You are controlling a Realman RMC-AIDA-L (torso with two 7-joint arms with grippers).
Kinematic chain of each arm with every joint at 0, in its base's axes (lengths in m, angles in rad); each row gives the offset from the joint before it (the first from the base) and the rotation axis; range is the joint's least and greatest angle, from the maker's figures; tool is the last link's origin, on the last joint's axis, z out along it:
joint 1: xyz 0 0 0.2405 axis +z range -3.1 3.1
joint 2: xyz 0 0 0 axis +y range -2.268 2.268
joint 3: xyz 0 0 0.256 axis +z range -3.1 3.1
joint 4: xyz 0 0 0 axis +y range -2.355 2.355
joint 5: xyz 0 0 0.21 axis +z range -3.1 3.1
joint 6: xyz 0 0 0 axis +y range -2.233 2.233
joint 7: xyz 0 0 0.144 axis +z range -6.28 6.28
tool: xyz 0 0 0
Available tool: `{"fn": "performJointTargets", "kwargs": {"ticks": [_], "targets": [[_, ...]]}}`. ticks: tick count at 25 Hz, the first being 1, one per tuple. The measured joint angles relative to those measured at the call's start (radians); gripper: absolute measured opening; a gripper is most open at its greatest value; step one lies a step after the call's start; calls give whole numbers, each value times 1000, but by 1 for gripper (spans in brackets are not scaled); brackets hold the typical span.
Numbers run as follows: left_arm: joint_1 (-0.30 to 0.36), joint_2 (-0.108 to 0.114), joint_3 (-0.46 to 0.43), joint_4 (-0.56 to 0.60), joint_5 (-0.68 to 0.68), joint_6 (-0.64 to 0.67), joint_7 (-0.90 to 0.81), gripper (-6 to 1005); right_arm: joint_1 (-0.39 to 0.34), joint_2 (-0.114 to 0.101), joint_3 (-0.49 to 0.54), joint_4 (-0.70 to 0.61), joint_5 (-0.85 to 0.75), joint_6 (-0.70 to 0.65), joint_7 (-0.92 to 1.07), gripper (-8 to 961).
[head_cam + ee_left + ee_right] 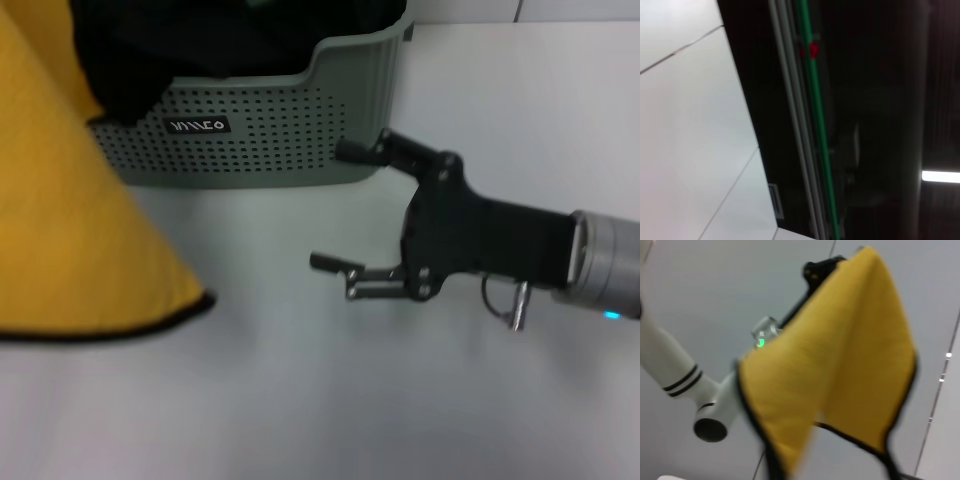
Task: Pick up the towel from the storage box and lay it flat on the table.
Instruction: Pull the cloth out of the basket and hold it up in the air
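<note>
Here, towel [70, 210] hanging lengthwise, left gripper [815, 271] gripping

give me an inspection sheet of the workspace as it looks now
surface: white table, bare in front of the box.
job's things: towel is out of the storage box, hanging in the air with its yellow face showing and its black-trimmed lower edge well above the table, not yet laid flat. The right wrist view shows it draped from the left claw.
clutter: dark black fabric inside the box.
grippers: left claw holds the towel's top edge up high; right claw is open and empty, well above the table in front of the box.
cables: thin wire loop under the right arm's wrist.
surroundings: pale wall and dark ceiling with a light strip.
</note>
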Motion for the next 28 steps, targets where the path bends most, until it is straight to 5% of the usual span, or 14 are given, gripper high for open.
{"fn": "performJointTargets", "kwargs": {"ticks": [9, 20, 28], "targets": [[-75, 3, 5, -77, 45, 1, 4, 10, 1, 0, -159, 3, 135, -106, -118, 874], [-181, 2, 40, -175, 110, 10, -4, 9, 55, 0, -183, 37, 210, -178, -145, 873], [-187, 3, 44, -165, 109, 33, -13, 10, 49, 0, -184, 50, 211, -198, -141, 427]]}}
